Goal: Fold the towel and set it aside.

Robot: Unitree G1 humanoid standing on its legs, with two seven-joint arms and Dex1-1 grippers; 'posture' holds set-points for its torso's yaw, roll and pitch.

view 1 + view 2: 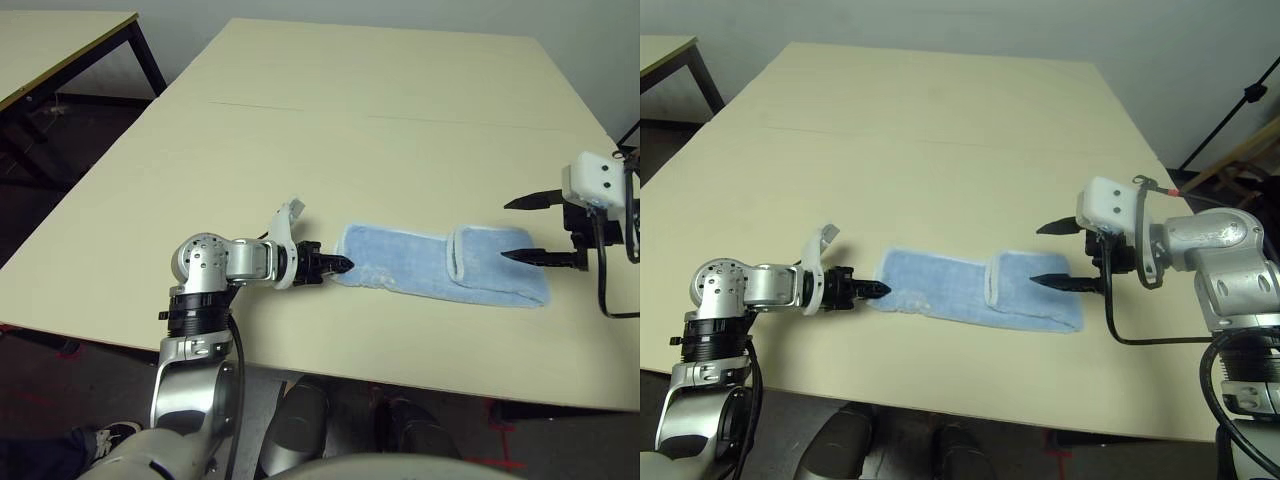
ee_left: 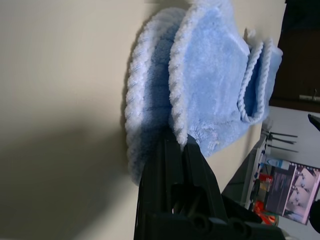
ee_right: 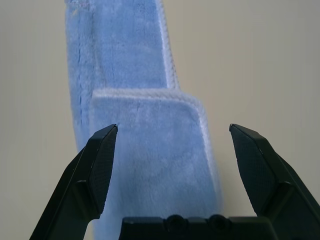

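The light-blue towel [image 1: 420, 262] lies as a long folded strip on the cream table [image 1: 350, 110], its right end turned back over itself into a short flap [image 1: 1020, 285]. My left gripper [image 1: 345, 265] is at the strip's left end, shut on the white-stitched edge. In the left wrist view the black fingertips [image 2: 180, 145] pinch that edging, and the towel [image 2: 210, 85] bulges up beyond them. My right gripper [image 1: 1034, 254] stands open at the right end, one finger over the flap and one beyond the far edge. In the right wrist view the towel [image 3: 150, 150] shows between the spread fingers [image 3: 102, 160].
A second table [image 1: 60, 45] stands at the far left across a dark gap. A black stand [image 1: 1230, 115] rises off the table's right side. The towel lies near the table's front edge [image 1: 400, 385], with wide bare tabletop behind it.
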